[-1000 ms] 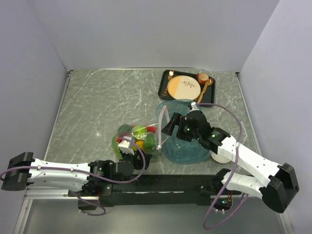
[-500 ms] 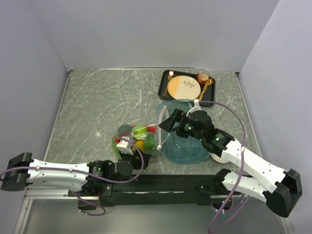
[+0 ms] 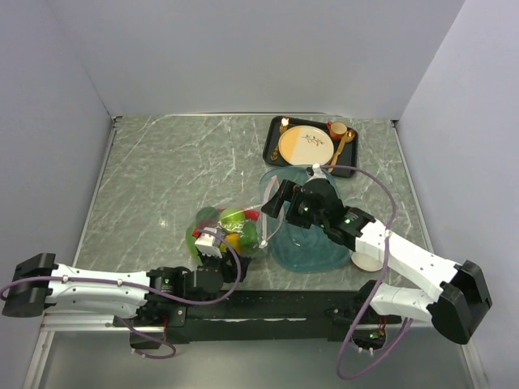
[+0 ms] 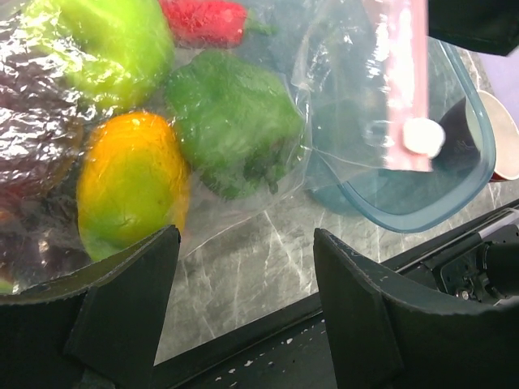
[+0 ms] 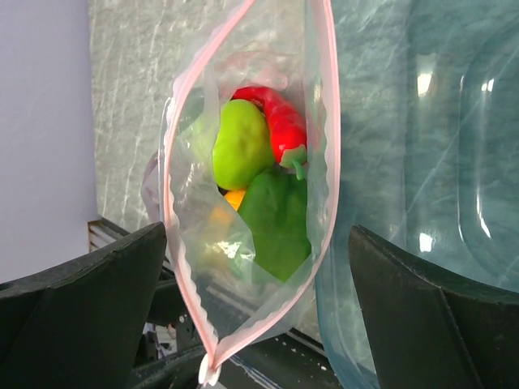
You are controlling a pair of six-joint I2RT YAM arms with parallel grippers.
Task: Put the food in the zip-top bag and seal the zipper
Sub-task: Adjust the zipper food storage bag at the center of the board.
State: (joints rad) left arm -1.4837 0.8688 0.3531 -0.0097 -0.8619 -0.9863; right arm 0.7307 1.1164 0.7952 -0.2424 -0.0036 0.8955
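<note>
Shifted slightly since the earlier view, the right gripper (image 3: 274, 206) is held wide open and empty at the mouth of the zip-top bag (image 3: 231, 231). On the table (image 3: 162, 170), the bag is laid left of the teal tray (image 3: 312, 251), overlapping its rim, with the food (image 5: 272, 207) inside and the zipper (image 5: 328, 121) gaping. The left gripper (image 4: 251, 320) is spread wide, empty, at the bag's near side. The film is judged floppy and slippery; the stiffer pink strip is best pinched.

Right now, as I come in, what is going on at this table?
The toy food already lies inside the clear zip-top bag, but its pink zipper is not sealed; the mouth gapes toward the teal tray. The right gripper, jaws open, faces that mouth from over the tray. The left gripper, also open, sits at the bag's near side without gripping it.
</note>
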